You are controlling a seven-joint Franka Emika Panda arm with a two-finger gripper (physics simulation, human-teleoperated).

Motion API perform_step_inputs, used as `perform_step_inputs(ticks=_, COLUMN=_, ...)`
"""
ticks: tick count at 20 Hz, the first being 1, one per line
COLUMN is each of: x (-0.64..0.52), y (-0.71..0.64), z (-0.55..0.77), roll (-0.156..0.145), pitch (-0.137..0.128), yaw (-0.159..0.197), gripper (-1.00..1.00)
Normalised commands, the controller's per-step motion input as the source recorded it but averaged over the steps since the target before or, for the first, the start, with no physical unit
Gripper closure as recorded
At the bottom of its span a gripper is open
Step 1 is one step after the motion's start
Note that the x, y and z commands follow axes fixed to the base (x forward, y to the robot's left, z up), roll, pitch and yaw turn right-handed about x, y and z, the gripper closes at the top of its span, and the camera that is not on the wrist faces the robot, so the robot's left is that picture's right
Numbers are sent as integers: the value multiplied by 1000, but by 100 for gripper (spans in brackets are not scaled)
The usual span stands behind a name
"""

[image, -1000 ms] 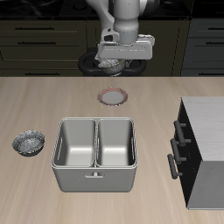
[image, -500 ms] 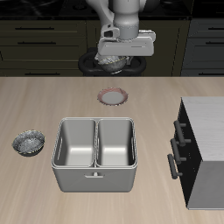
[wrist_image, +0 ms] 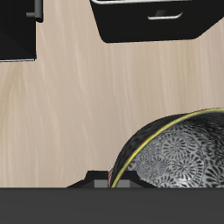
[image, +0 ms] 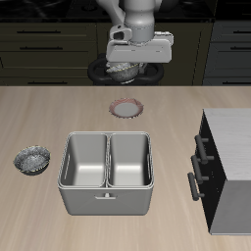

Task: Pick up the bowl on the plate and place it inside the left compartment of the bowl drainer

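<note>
My gripper [image: 126,67] hangs well above the table at the back, shut on the rim of the shiny silver-grey bowl [image: 121,73]. Close up in the wrist view, the bowl [wrist_image: 179,153] shows its mottled inside. The pink-rimmed plate [image: 127,107] lies bare on the table under and slightly in front of the lifted bowl. The light grey bowl drainer [image: 107,173] stands nearer the front edge, both wells empty. Its left compartment [image: 86,162] is the well farther from the dark cabinet.
A second, identical bowl [image: 31,159] rests on the table beside the drainer. A large dark grey cabinet [image: 231,169] with black handles stands on the drainer's other side. Dark drawers line the back wall.
The gripper has risen a little with the bowl held in it. Nothing else has moved.
</note>
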Motion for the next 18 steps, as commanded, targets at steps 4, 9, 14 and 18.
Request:
perform_step_inputs(ticks=4, x=508, y=-179, z=100, roll=-3, pitch=12, yaw=12, gripper=100)
perform_step_inputs(ticks=9, x=348, y=-265, z=53, roll=-42, pitch=-1, yaw=42, gripper=100)
perform_step_inputs(ticks=14, x=257, y=-132, z=129, roll=2, pitch=-5, yaw=-5, gripper=100)
perform_step_inputs(ticks=18, x=254, y=-166, z=98, roll=-7, pitch=-10, yaw=-2, gripper=100)
